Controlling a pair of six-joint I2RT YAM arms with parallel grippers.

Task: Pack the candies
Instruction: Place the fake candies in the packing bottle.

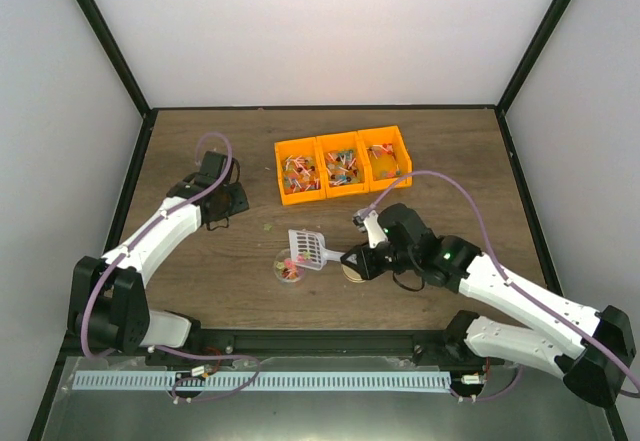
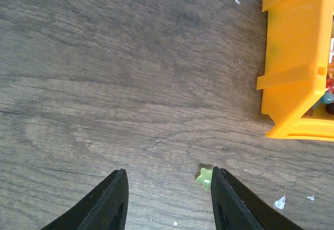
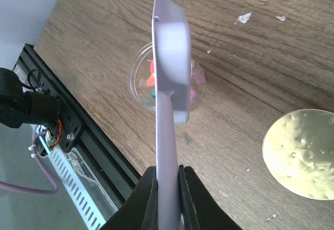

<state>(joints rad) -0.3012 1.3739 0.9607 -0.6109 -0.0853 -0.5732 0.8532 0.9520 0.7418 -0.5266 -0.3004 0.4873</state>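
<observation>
Dark wooden desk (image 1: 240,296), white walls. The right jaws pinch the scoop (image 3: 171,58) handle, its bowl tipped over the cup (image 3: 136,73) ahead, candies (image 3: 151,80) inside; perhaps some sit in the scoop. Tip slowly, centred. Left jaws: half apart, empty.

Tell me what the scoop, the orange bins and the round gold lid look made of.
The scoop looks like pale, slightly translucent plastic with smooth moulded edges. The bins look like rigid orange plastic, faintly glossy, with moulded ribs. The lid may be thin metal or foil: gold, dimpled, dull sheen.
</observation>
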